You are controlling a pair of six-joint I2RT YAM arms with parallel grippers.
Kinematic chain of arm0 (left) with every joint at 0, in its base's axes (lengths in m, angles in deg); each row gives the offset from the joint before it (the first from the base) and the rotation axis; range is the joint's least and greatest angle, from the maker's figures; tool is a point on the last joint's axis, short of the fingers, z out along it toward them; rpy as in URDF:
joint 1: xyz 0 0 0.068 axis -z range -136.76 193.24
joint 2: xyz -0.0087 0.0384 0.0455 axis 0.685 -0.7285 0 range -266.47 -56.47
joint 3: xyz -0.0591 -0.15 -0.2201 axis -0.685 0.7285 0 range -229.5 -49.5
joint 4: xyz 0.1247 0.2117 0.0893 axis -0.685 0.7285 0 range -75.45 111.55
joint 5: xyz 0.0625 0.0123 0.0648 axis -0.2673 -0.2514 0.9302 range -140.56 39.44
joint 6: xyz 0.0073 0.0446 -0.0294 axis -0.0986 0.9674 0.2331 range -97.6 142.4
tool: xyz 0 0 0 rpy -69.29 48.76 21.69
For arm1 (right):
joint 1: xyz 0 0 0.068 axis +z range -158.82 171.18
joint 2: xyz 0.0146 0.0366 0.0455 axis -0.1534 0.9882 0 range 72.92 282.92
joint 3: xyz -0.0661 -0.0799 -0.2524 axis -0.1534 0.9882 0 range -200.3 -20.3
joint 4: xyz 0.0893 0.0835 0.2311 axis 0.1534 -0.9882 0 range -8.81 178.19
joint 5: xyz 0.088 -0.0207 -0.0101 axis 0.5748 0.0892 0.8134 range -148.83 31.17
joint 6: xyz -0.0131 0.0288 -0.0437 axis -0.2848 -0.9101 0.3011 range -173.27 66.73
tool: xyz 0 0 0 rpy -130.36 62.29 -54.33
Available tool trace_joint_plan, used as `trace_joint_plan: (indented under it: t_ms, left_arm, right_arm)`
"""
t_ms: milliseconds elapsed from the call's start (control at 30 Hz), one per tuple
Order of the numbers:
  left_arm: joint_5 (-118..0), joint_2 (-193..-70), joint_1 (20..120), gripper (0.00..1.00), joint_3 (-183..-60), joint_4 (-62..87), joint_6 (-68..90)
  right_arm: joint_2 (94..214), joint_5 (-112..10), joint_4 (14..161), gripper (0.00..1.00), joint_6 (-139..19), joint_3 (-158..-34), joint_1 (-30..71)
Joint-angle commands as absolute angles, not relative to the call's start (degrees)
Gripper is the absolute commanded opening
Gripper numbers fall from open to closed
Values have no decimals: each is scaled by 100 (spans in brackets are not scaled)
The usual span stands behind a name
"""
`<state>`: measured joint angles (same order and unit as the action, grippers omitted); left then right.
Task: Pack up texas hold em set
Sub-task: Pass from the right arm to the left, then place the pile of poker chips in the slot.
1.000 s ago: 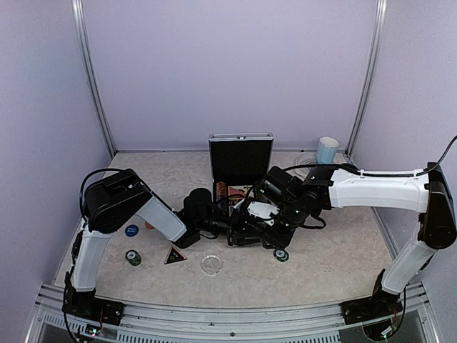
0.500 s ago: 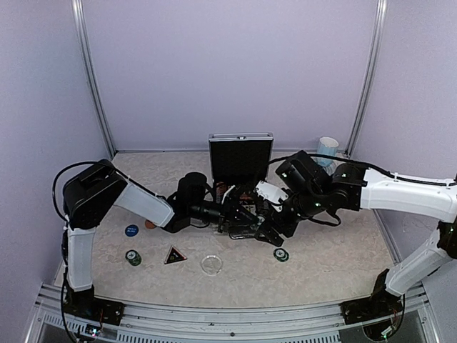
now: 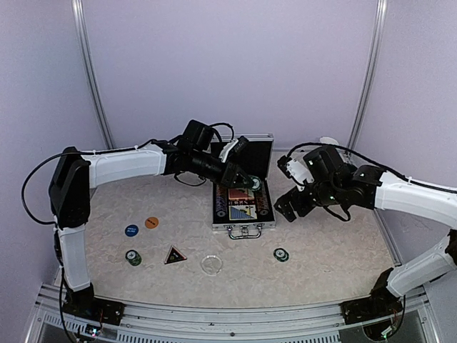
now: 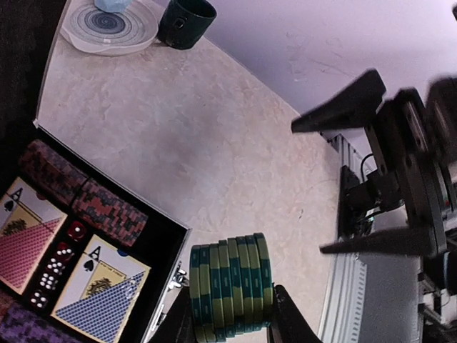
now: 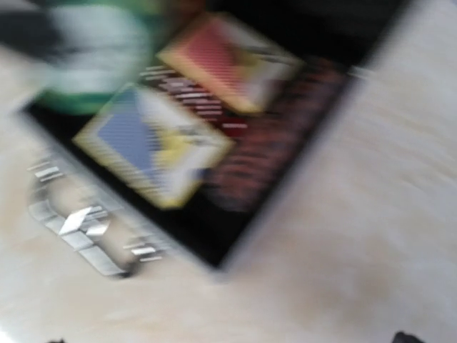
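Now poising green chip stack (image 4: 230, 289) in left jaws over open briefcase (image 3: 243, 227), seemingly for stowing, holding right jaws wide aside.

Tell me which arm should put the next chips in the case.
Left. The left gripper holds a green chip stack at the open case; the right gripper stands open and empty beside it.

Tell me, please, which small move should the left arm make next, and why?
Probably lower the left gripper a little toward the open case. It grips a stack of green chips above the case, not yet inside it, and the right gripper stands open, apart to the right. Which slot is free I cannot tell.
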<state>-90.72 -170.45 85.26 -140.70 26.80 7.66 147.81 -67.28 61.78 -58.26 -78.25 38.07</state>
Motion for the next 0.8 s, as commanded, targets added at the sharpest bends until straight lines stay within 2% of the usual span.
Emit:
trace_joint_plan:
  t_ms: [0, 267, 533, 767]
  left_arm:
    - [-8554, -17307, 8663, 0, -14949, 4189, 2853]
    - [-8025, -18020, 9008, 0, -16187, 4789, 4410]
    - [-6463, -18355, 9481, 0, -16186, 4529, 5566]
    - [-5903, -18607, 9583, 0, -16069, 4267, 6077]
  right_arm:
    - [14592, -7150, 6184, 99, -6388, -7660, 3224]
    - [14616, -7028, 6061, 99, -6750, -7344, 2681]
    - [14432, -6829, 6066, 99, -6863, -7065, 2502]
    - [14365, -6826, 5956, 99, -6928, -7034, 2493]
